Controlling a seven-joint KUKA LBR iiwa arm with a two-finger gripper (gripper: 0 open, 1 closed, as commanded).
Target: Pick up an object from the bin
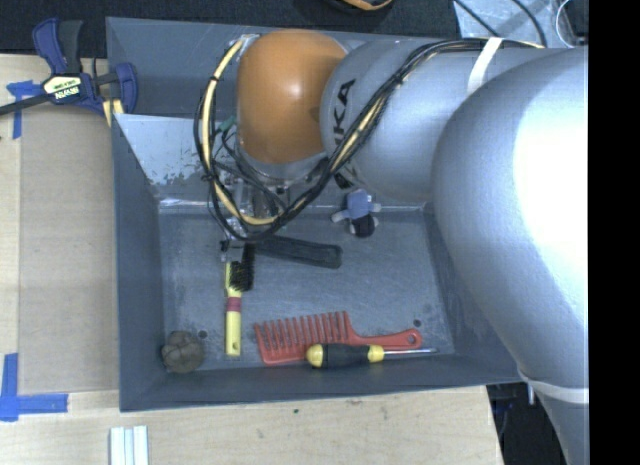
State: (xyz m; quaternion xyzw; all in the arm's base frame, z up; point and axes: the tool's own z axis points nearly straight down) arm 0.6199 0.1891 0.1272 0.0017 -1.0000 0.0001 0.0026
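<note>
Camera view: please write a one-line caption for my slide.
The arm's gripper hangs over a yellow-handled brush, with a red comb and a screwdriver nearby in the grey bin.

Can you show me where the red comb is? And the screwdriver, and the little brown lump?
The red comb (pixel 295 336): camera view, on its teeth.
The screwdriver (pixel 345 355): camera view, on its yellow and black handle.
The brown lump (pixel 182 350): camera view, on its middle.

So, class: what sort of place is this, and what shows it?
Probably a robotics lab's bin-picking test station: a large robot arm reaches into a grey metal bin holding loose odds and ends, such as a red comb and a yellow-handled screwdriver.
</note>
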